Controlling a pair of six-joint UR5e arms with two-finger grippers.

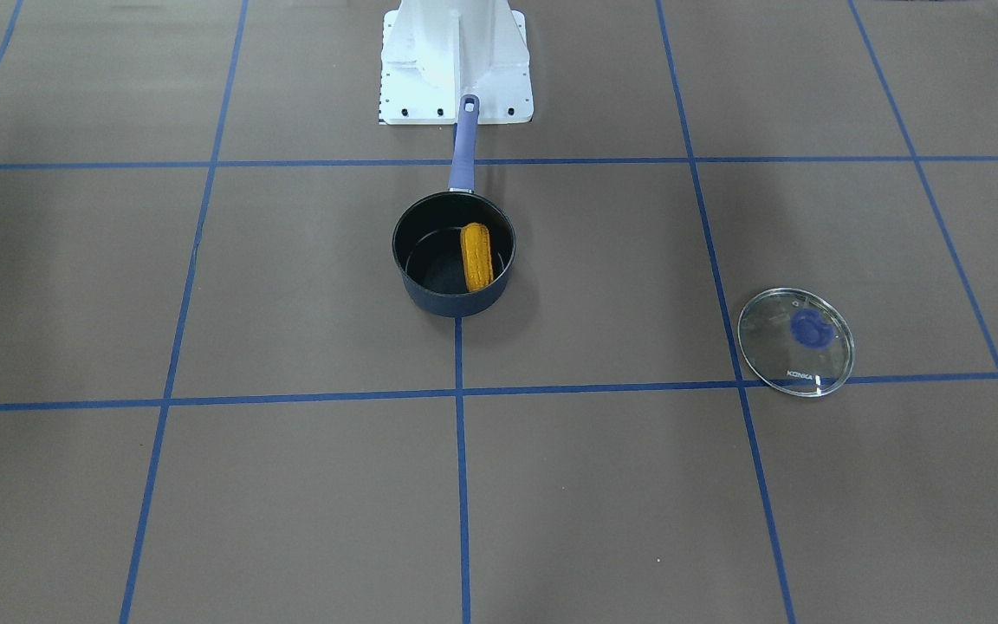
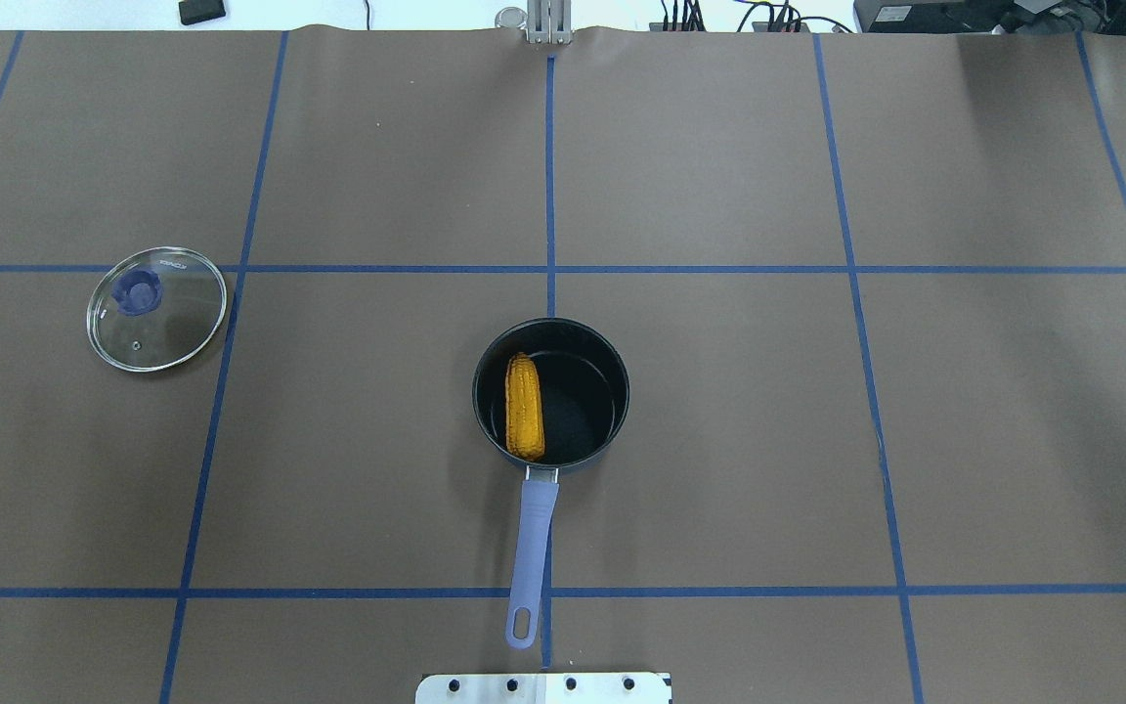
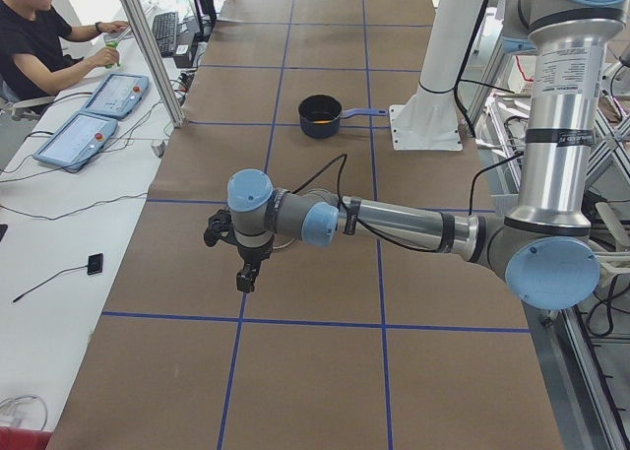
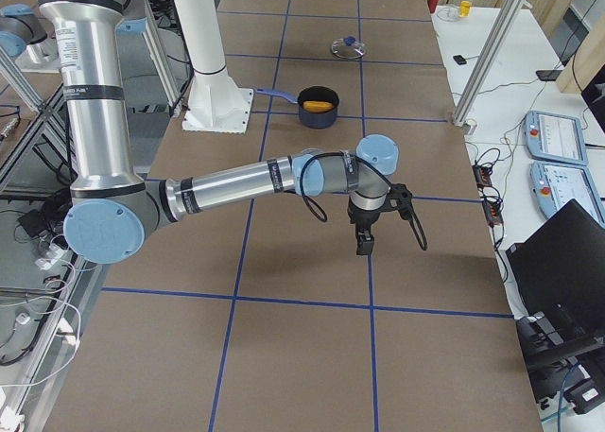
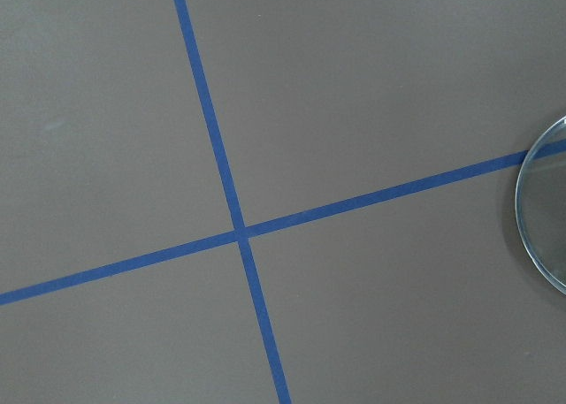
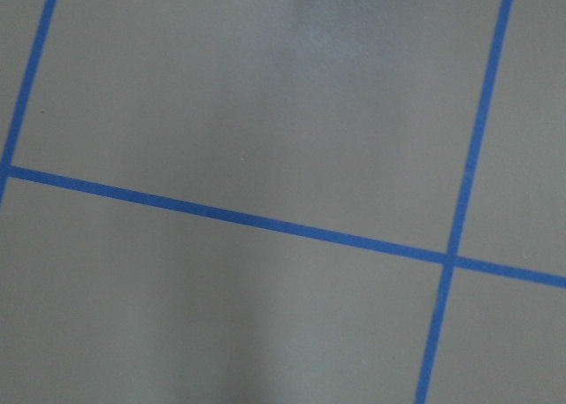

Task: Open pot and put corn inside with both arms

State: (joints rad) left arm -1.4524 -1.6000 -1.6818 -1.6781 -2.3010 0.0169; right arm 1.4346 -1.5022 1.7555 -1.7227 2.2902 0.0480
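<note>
Inside pot [image 2: 583,416], corn [image 2: 525,407] along left wall, lid [image 2: 157,308] lying well apart

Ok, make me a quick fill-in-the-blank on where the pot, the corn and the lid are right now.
1. Inside the pot lies the ____.
2. The glass lid rests on the table, on the robot's ____ side.
3. The lid's knob is coloured ____.
Missing words: corn; left; blue.
</note>
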